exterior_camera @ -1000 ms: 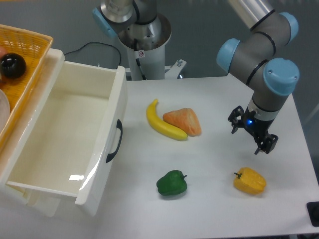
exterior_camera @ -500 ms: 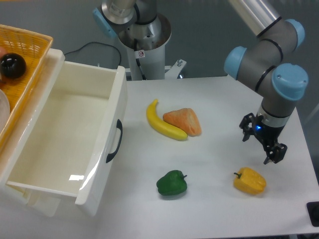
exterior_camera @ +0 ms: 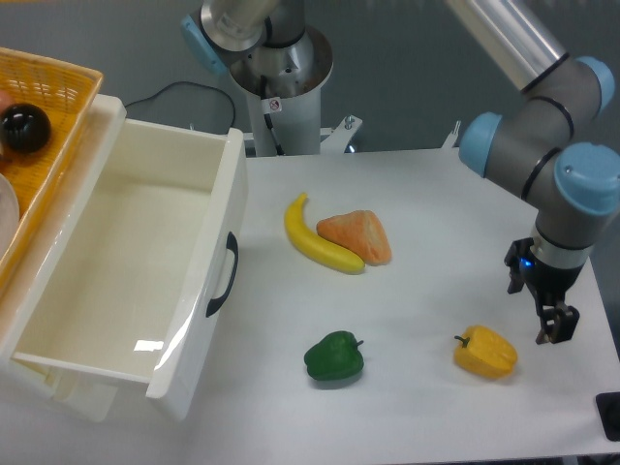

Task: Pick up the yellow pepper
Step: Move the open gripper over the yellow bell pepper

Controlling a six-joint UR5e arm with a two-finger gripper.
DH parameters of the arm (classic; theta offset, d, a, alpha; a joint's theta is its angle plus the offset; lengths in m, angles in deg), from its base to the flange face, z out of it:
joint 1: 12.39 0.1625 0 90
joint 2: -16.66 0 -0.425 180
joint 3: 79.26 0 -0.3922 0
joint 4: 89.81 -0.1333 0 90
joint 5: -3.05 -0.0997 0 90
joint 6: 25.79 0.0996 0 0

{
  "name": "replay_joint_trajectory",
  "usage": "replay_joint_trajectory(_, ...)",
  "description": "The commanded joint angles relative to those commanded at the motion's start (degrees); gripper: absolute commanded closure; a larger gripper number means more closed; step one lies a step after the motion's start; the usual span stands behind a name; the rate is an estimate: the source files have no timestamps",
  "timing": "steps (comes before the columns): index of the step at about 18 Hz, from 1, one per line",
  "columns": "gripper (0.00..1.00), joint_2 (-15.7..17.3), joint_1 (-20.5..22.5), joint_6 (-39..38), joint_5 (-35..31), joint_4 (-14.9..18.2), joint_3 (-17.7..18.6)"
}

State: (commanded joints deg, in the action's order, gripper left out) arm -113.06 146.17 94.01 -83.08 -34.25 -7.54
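Your gripper (exterior_camera: 552,315) hangs above the table (exterior_camera: 426,194) just right of the yellow pepper (exterior_camera: 485,353), which lies well right of the green pepper (exterior_camera: 334,356), its stem pointing left; the fingers are parted.

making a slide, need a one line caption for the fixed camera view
UR5e end effector hovers just right of the yellow pepper on the white table, not yet grasping it.
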Motion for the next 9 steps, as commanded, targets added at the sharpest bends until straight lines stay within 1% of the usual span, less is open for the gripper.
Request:
replay_joint_trajectory(2,0.00,-0.7,-0.1,1.0,0.1,-0.6,0.2)
replay_joint_trajectory(5,0.00,-0.9,-0.1,7.7,0.0,-0.4,0.5)
replay_joint_trajectory(9,0.00,-0.7,-0.1,9.6,0.1,-0.3,1.8)
